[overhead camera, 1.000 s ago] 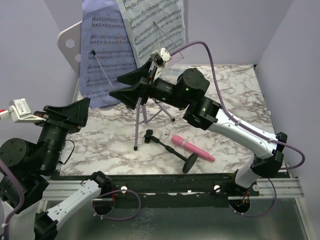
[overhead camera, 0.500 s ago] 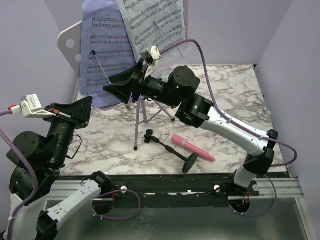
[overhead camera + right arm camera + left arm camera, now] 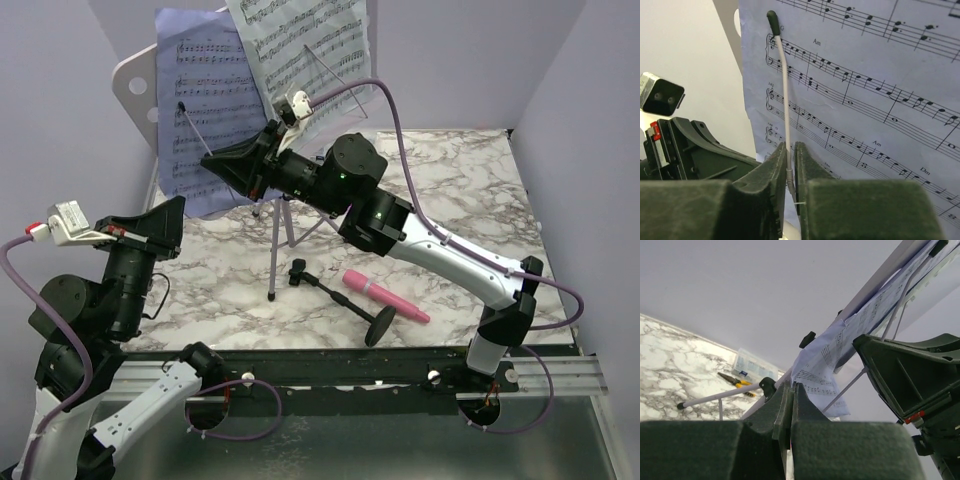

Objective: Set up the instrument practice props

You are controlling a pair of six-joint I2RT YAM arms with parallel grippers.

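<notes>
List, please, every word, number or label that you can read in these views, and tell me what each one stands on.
"Am": lavender sheet-music page, above an upper staff, right wrist view.
"Am": same page, lower down, right of middle.
"Dm": same page, lower right.
Small bar numbers at the staff starts on that page: too small to read.
White sheet-music page: only notes show, and any words are too small to read.
Clear box: its blue label is blurred and unreadable.
</notes>
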